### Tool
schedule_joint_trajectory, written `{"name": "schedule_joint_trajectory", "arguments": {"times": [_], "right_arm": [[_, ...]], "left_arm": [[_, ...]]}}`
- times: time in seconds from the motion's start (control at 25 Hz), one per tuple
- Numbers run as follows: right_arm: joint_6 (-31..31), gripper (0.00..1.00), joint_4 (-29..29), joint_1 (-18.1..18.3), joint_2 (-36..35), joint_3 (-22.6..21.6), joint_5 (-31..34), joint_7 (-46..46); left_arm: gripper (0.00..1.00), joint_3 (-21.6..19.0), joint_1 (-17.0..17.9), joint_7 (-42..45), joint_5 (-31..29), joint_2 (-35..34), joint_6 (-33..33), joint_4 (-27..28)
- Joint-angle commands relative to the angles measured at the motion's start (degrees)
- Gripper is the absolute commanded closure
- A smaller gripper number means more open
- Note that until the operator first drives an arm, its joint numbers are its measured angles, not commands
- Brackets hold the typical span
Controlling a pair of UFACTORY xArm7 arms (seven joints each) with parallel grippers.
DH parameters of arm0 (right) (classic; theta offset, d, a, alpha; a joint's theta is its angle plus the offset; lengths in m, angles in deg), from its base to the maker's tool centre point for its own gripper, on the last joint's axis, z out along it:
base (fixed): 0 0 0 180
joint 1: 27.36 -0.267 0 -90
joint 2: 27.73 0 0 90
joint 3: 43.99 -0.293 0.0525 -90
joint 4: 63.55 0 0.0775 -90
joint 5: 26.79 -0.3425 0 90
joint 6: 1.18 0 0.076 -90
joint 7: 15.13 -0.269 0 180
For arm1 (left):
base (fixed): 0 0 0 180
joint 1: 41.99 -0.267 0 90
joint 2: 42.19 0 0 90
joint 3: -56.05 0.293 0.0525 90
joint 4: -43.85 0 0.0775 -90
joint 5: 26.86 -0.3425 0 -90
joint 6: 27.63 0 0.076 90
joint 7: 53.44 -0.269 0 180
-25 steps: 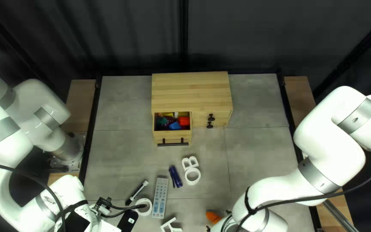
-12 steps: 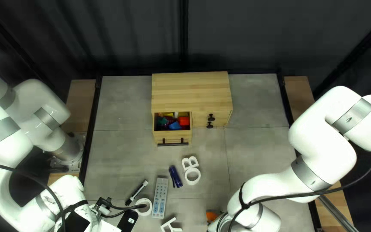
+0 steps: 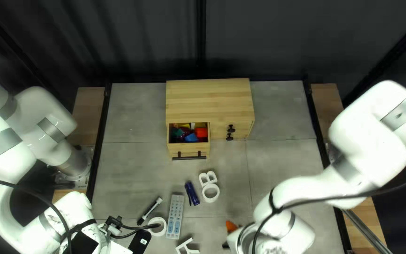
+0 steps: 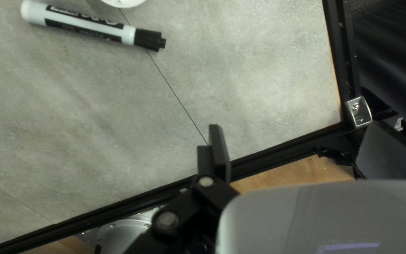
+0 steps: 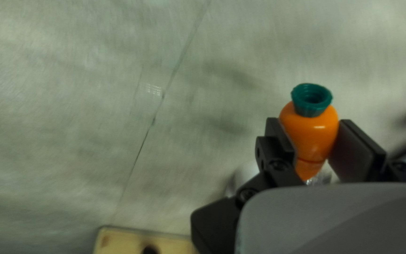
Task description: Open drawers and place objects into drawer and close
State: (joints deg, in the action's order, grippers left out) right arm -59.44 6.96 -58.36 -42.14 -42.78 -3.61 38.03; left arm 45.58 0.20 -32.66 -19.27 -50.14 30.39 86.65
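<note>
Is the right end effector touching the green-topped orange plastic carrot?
Touching: right wrist view shows the right end effector clamping the orange carrot from both sides.

light: we see even overhead light, table (image 3: 136,165) bright, curtain (image 3: 118,35) dim
blur: right arm (image 3: 365,151) smeared; carrot (image 5: 308,130) crisp, table behind streaked

Lower middle of the top left view: two loose white letter shapes on the table (image 3: 136,169), a B (image 3: 208,178) just beside an O (image 3: 211,193). Remote (image 3: 175,216) to their left: key markings too small to read. Marker (image 4: 92,25), left wrist view: print on its black label, blurred, unreadable. Nothing else legible.
</note>
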Motion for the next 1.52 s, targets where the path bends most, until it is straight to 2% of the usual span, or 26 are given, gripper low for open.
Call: {"name": "schedule_joint_trajectory", "arguments": {"times": [0.04,0.08,0.24,0.36,0.56,0.76,1.16,1.2,1.24,1.28,1.32,1.52], "right_arm": [[-2.68,0.99,-0.06,4.04,5.47,5.58,0.03,-11.9],[-2.91,1.0,0.43,4.35,5.45,6.15,-0.08,-13.97],[-8.36,1.0,9.91,6.65,0.59,10.16,-0.57,-25.93],[-8.48,1.0,13.79,7.96,-2.33,12.33,-0.73,-31.97],[-4.46,1.0,14.51,9.16,-5.51,14.29,-1.21,-39.91],[-0.16,1.0,10.86,8.92,-4.79,15.61,-0.17,-47.3],[1.97,1.0,13.37,9.32,-8.12,17.22,0.43,-53.67],[2.3,0.87,13.06,9.38,-8.0,17.45,0.73,-53.96],[2.65,0.87,12.68,9.32,-7.83,17.64,1.12,-54.34],[2.72,0.04,12.6,9.29,-7.79,17.69,1.22,-54.46],[3.47,0.0,11.52,9.28,-7.3,18.0,1.79,-55.01],[4.15,0.0,9.27,8.85,-4.85,18.73,3.78,-55.97]], "left_arm": [[0.0,0.0,0.0,0.0,0.0,0.0,0.0,0.0],[0.0,0.0,0.0,0.0,0.0,0.0,0.0,0.0],[0.0,0.0,0.0,0.0,0.0,0.0,0.0,0.0],[0.0,0.0,0.0,0.0,0.0,0.0,0.0,0.0],[0.0,0.0,0.0,0.0,0.0,0.0,0.0,0.0],[0.0,0.0,0.0,0.0,0.0,0.0,0.0,0.0],[0.0,0.0,0.0,0.0,0.0,0.0,0.0,0.0],[0.0,0.0,0.0,0.0,0.0,0.0,0.0,0.0],[0.0,0.0,0.0,0.0,0.0,0.0,0.0,0.0],[0.0,0.0,0.0,0.0,0.0,0.0,0.0,0.0],[0.0,0.0,0.0,0.0,0.0,0.0,0.0,0.0],[0.0,0.0,0.0,0.0,0.0,0.0,0.0,0.0]]}}
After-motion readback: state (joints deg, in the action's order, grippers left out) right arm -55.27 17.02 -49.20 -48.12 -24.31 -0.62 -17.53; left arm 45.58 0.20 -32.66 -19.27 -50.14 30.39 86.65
